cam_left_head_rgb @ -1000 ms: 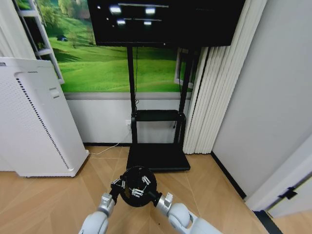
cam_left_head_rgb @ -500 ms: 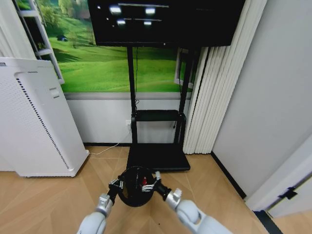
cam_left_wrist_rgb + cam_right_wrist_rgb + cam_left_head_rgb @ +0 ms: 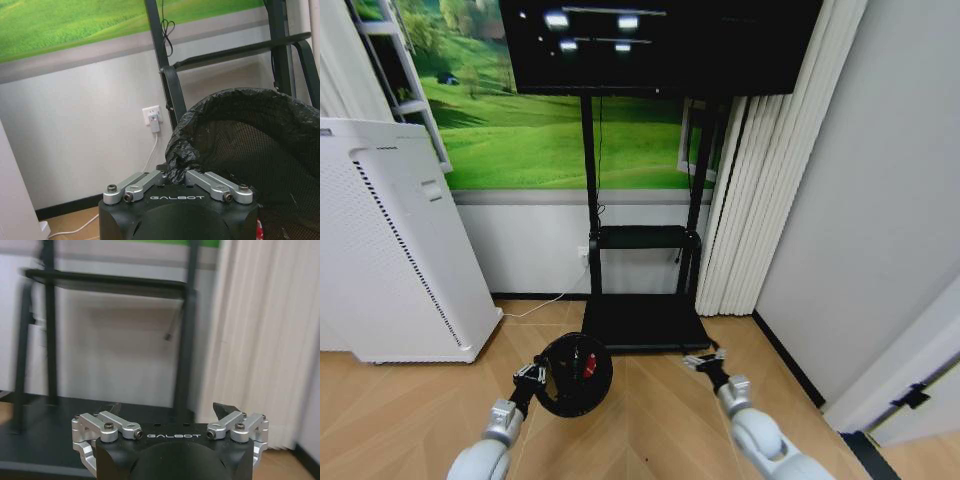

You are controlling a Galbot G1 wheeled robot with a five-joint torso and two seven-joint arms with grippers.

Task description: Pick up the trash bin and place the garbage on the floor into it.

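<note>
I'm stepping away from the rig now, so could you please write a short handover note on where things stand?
Left gripper: shut on the trash bin rim, bin held up, mouth tilted toward the head camera.
Right gripper: open, empty, out to the right over the floor.
Done: bin picked up; something red lies inside it.
Left: I cannot tell whether any garbage is still on the floor.

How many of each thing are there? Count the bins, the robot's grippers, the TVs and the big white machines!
trash bin: 1, held at its rim by the left gripper
grippers: 2, the left gripper and the right gripper, which is open and empty
TV: 1
white machine: 1
Total: 5
</note>
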